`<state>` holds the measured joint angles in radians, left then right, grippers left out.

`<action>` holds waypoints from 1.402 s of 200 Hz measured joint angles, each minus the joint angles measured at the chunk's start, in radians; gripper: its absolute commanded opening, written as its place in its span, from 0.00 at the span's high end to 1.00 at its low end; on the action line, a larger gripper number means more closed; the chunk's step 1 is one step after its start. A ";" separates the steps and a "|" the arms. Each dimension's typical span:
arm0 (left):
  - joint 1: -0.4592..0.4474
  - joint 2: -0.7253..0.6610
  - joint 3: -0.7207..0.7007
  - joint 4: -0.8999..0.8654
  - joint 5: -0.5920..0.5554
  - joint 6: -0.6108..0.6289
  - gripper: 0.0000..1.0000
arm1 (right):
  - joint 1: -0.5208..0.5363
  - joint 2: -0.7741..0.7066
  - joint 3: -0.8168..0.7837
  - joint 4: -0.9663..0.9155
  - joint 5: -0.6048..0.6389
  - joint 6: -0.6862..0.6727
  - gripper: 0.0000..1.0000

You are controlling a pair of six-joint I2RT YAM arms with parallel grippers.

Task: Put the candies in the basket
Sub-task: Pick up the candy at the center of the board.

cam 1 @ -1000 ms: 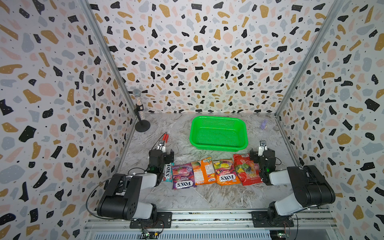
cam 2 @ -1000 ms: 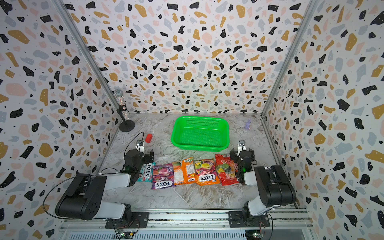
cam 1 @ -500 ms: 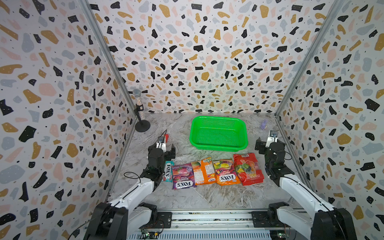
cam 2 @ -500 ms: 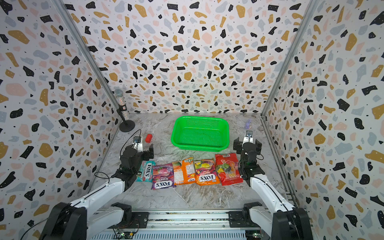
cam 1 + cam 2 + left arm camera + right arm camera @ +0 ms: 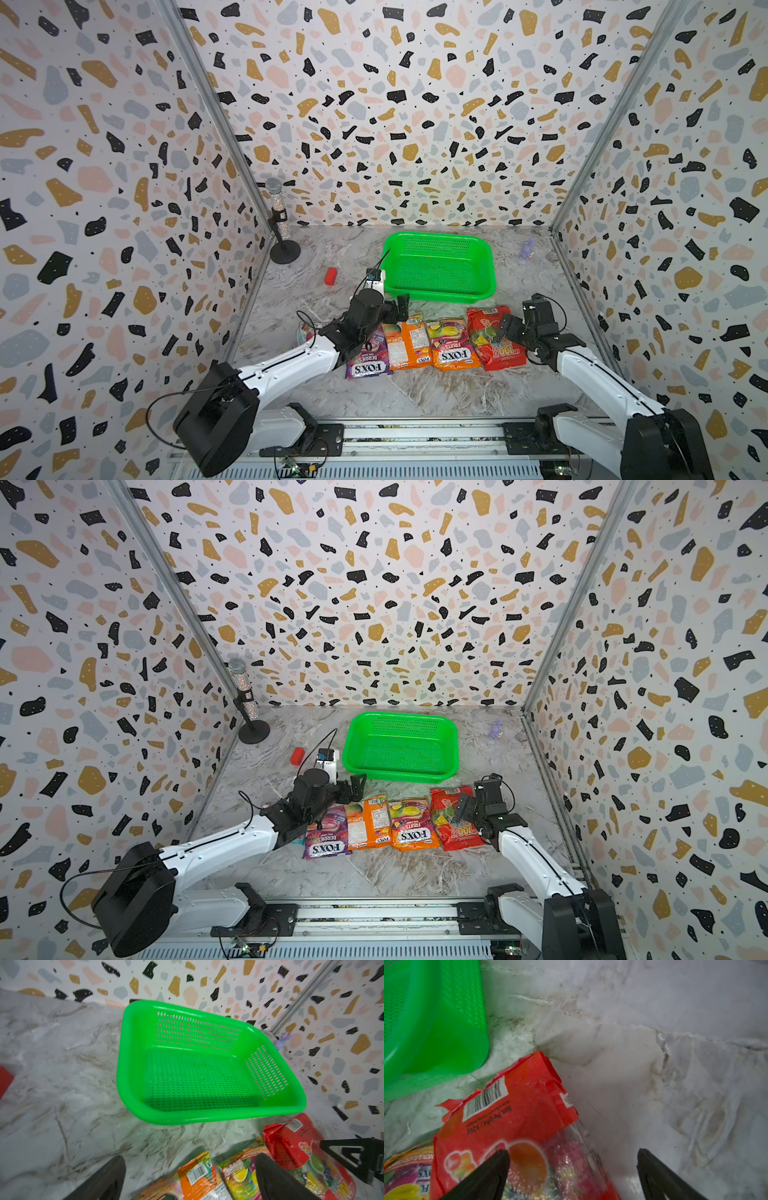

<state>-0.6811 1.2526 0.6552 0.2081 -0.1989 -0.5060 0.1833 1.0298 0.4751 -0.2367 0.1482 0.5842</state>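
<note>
glossy purple bag (image 5: 368,358): fox's berries; orange-yellow bag (image 5: 453,345): fox's fruits; red bag (image 5: 517,1118) small print seems to say "net weight". perforated plastic basket (image 5: 440,248). left gripper (image 5: 189,1169), right gripper (image 5: 572,1154): jaws spread, released.

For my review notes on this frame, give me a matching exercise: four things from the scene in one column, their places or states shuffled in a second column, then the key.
Things
1. basket
2. red candy bag
3. red block
4. microphone

Places or states
A. upright in the far left corner
B. rightmost in the row of candy bags, by the open right end effector
C. holds no candy, behind that row
D. lying between the microphone and the basket

Pairs: 1-C, 2-B, 3-D, 4-A
</note>
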 measured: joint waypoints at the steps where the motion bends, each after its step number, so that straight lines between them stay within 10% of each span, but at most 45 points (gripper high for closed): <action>1: 0.000 -0.001 0.000 -0.002 0.000 0.000 0.00 | 0.000 -0.002 0.000 0.000 0.001 0.001 0.00; 71: 0.003 -0.290 -0.065 -0.149 -0.326 -0.166 0.00 | -0.006 -0.073 -0.076 0.093 0.100 0.077 0.02; 192: 0.006 -0.103 0.000 -0.424 -0.526 -0.472 0.00 | -0.011 -0.045 -0.097 0.093 -0.094 0.082 0.34; 280: 0.007 0.063 0.106 -0.327 -0.256 -0.278 0.00 | -0.013 -0.019 -0.096 0.111 -0.141 0.085 1.00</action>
<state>-0.6743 1.3155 0.7609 -0.1192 -0.4545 -0.7845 0.1707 1.0107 0.3790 -0.1257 0.0074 0.6697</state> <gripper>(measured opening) 0.997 0.039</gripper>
